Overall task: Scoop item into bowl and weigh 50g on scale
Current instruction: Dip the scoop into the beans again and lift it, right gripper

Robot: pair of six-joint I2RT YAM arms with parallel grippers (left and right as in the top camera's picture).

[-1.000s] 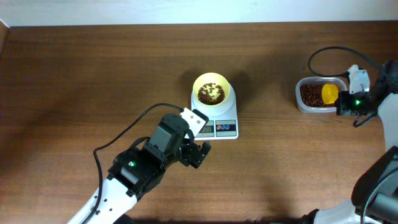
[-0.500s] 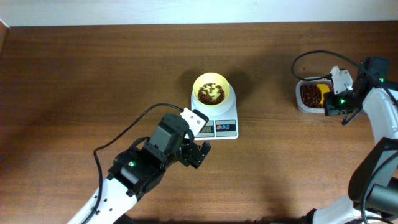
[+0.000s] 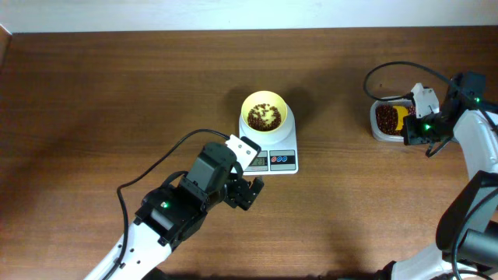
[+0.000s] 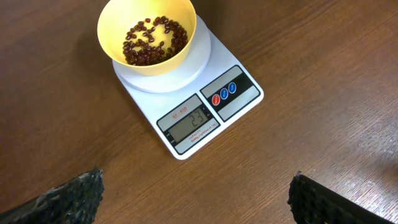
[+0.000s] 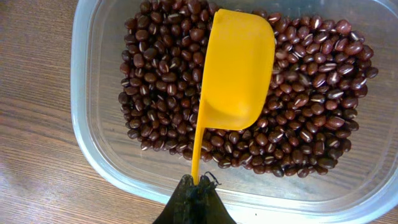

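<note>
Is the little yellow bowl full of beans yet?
Not full. The beans only cover the bottom of the bowl; bare yellow wall shows above them.

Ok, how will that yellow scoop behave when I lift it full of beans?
Probably light, thin plastic. The right gripper pinches only the handle tip of the scoop, so it may flex or twist. The beans look smooth, so some could roll off.
</note>
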